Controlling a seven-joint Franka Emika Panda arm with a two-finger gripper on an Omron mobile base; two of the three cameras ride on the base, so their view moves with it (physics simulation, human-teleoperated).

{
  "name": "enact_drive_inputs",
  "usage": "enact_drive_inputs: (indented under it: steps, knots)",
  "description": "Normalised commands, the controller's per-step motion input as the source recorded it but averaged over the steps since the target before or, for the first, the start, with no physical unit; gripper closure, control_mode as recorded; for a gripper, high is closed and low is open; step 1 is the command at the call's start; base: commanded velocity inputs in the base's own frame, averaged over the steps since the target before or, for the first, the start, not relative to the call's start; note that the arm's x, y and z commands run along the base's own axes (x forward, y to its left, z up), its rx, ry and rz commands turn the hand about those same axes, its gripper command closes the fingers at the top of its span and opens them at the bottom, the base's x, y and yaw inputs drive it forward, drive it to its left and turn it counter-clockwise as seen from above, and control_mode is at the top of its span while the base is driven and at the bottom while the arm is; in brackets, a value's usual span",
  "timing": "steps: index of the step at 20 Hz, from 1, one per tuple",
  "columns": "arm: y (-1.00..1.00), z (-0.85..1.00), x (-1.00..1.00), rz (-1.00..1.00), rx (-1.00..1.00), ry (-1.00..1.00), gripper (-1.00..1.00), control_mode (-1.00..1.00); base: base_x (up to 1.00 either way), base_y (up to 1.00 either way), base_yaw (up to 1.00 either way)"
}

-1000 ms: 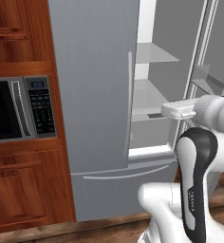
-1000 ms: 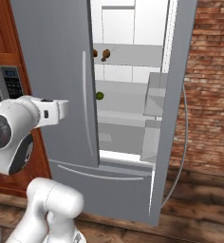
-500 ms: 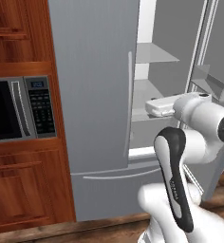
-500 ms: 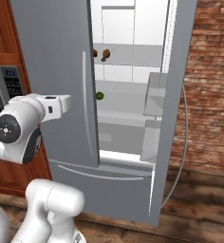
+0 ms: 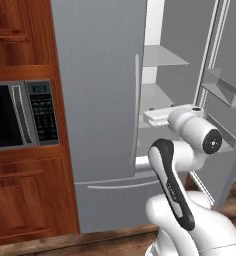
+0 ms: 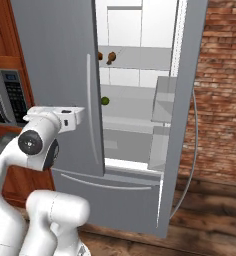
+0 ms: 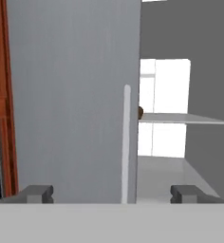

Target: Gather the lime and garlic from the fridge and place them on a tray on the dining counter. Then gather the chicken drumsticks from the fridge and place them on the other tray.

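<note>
A: Left base view first. What's there?

B: The fridge (image 5: 100, 100) fills the middle: tall, grey steel, its left door shut with a slim vertical handle (image 5: 136, 107), its right door (image 5: 225, 90) swung open at the right edge. The inside is white-grey with a shelf at upper centre. A microwave (image 5: 20, 115) sits in wooden cabinets (image 5: 25, 195) at the left; its keypad markings are too small to read. The arm's white hand reaches toward the gap from the lower right, and its fingers are cut off from sight behind the hand.

A: And the right base view?

B: The open side shows better. On an upper shelf, upper centre, lie the two reddish-brown drumsticks (image 6: 108, 57), partly cut off by the shut door's edge. One shelf lower sits the lime (image 6: 105, 101), small, round, dark green, just beside that door edge. A brick wall (image 6: 220, 90) stands at the right. I can't pick out any garlic.

A: Hand view?

B: The gripper (image 7: 112, 193) is spread wide with nothing between its fingertips (image 7: 37, 192), which sit at the bottom. Ahead are the shut door and its pale handle, centre frame. A brown speck of a drumstick peeks past the door edge at a glass shelf (image 7: 185, 118).
</note>
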Motion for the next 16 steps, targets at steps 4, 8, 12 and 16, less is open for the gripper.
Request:
enact_drive_inputs:
  steps: [4,8,12,16]
  knots:
    - [0.10,-0.18,0.34,-0.03,0.00,-0.08,-1.00,-1.00,0.00,0.00,0.00]
    - [0.03,-0.03,0.41,-0.03,0.00,-0.02,-1.00,-1.00,0.00,0.00,0.00]
    - [-0.01,0.00,0.54,0.00,0.04,0.13,-1.00,-1.00,0.00,0.00,0.00]
    - [-0.03,0.00,0.55,0.00,0.03,0.18,-1.00,-1.00,0.00,0.00,0.00]
